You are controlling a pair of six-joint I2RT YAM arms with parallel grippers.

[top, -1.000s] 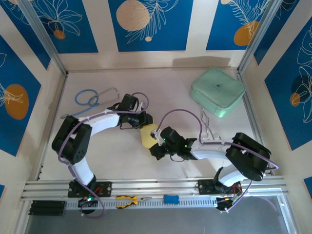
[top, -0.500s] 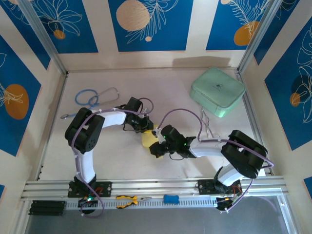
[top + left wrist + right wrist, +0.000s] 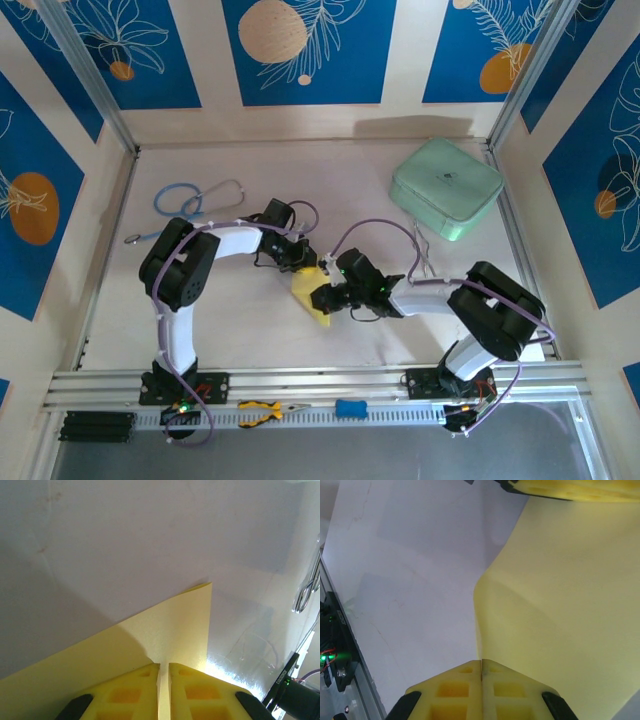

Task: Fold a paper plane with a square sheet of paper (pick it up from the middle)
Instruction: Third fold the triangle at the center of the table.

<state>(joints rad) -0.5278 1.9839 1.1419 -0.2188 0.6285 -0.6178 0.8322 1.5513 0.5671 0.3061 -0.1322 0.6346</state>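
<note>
- My left end effector [image 3: 163, 669] is pinching the thin pale-yellow square sheet of paper [image 3: 175, 625]; the sheet's edge runs through the narrow slit between my yellow pads [image 3: 130, 685]
- My right end effector [image 3: 481, 665] is pressed together, and the sheet's edge runs straight into its seam, so I judge that it nips the paper too
- The sheet hangs between the two near the middle of the bench [image 3: 230, 330], bowed and apparently partly off the surface, with one corner free
- I expect it to be feather-light, limp and easily creased or torn; pulling my two grips apart could rip it, so I would hold edges and corners lightly and let the bench back each fold
- The mint-green rounded case [image 3: 446, 187] sits shut toward the far right corner; its contents are hidden
</note>
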